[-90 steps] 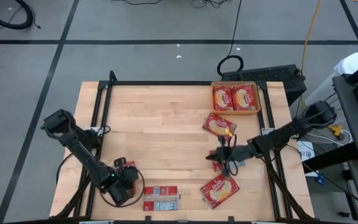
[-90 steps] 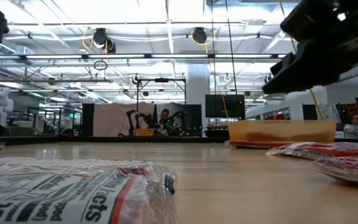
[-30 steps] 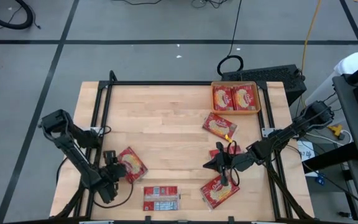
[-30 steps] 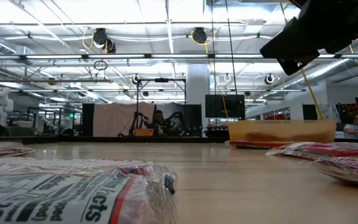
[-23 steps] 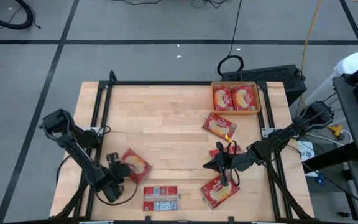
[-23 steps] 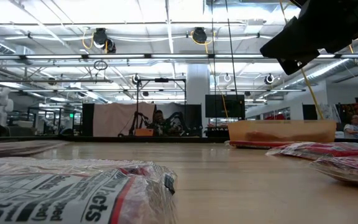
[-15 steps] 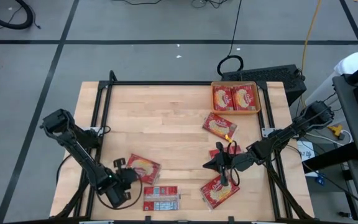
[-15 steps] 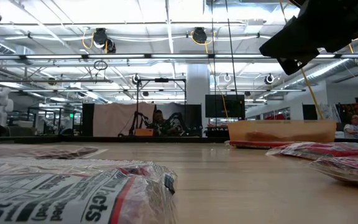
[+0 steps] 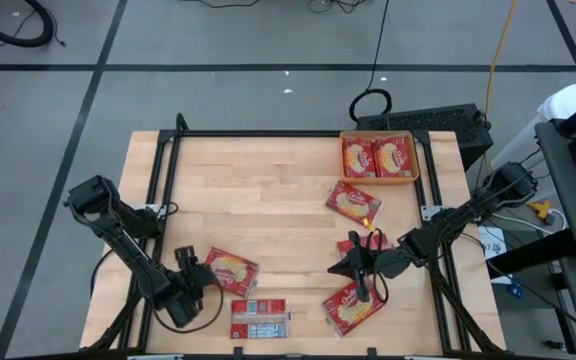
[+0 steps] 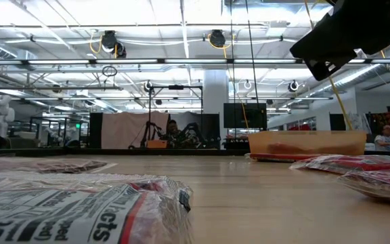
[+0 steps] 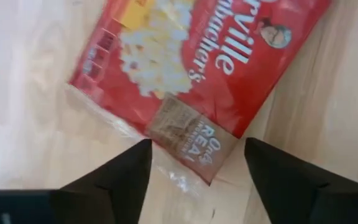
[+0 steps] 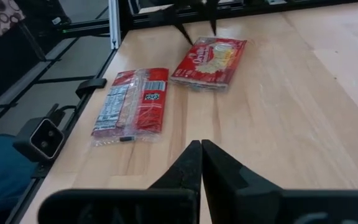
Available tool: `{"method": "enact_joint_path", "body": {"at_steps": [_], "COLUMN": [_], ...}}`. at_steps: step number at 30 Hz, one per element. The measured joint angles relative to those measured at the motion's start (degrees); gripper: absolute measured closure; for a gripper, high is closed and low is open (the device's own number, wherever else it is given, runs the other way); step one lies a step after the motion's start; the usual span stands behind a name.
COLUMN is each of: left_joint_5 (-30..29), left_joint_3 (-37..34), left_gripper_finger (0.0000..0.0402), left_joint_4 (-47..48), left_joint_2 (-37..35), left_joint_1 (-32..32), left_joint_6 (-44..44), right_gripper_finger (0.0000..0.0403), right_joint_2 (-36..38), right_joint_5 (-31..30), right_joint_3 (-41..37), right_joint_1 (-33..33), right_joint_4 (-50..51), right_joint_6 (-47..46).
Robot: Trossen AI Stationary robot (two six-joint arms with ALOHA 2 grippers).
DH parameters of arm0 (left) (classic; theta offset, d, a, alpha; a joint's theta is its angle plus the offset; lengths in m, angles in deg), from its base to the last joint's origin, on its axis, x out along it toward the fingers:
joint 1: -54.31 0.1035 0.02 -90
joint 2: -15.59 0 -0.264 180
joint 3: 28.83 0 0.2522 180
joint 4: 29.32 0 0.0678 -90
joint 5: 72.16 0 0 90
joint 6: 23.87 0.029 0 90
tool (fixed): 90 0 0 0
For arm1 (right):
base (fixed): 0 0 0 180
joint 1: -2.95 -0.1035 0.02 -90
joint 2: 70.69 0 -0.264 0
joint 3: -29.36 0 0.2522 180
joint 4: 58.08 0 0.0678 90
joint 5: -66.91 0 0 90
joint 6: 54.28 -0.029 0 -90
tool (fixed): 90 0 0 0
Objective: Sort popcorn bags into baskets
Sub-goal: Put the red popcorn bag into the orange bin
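Observation:
Several red popcorn bags lie flat on the wooden table. My left gripper [image 9: 192,270] [image 11: 196,144] is open near the left front. Its fingers stand either side of the left end of a picture-side-up bag [image 9: 231,270] [image 11: 197,56]. A label-side-up bag [image 9: 259,318] [image 12: 132,102] lies at the near edge. My right gripper [image 9: 336,266] [image 12: 201,146] is shut and empty, pointing left above the table. Under that arm a bag [image 9: 351,244] is partly hidden. Other bags lie at mid-right [image 9: 354,202] and right front [image 9: 353,308]. The orange basket [image 9: 379,181] [image 10: 307,144] holds two bags.
Black frame rails [image 9: 163,190] run along the table's left, far and right sides. The bare wood in the middle and far left [image 9: 258,190] carries nothing. In the low view the label-side bag [image 10: 80,210] fills the near left and more bags [image 10: 344,163] lie at right.
The bag by my left gripper has slid a short way toward the table's right and turned to lie more level. My left gripper went right with it, then drew back slightly to the left. The bag has lain still for the last half second.

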Motion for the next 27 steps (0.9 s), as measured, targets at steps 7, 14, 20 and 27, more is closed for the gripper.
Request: {"method": "enact_joint_path", "body": {"at_steps": [7,14,20,27], "left_joint_5": [0.60,-3.73,-9.89,-15.00], "left_joint_3": [-4.88,-4.34,-2.50,1.87], "left_gripper_finger": [0.0189,0.0375,0.0394,0.0398], "left_joint_4": [-5.97,-6.71,-5.84,-5.78], "left_joint_2": [-0.50,-0.11,0.04,-0.04], "left_joint_1": [0.17,1.01,4.23,10.60], "left_joint_6": [-1.64,-1.61,-6.90,-5.44], "right_gripper_finger": [0.0399,0.0399,0.0399,0.0386], "right_joint_2": [0.00,-0.01,-2.80,-14.64], "right_joint_5": [-1.06,-6.01,-13.47,-15.52], "right_joint_3": [0.00,1.16,7.38,21.10], "right_joint_1": [0.01,0.16,0.10,0.62], "right_joint_4": [-0.32,-4.99,-2.59,3.99], "right_joint_6": [-0.03,2.66,8.34,19.04]}}
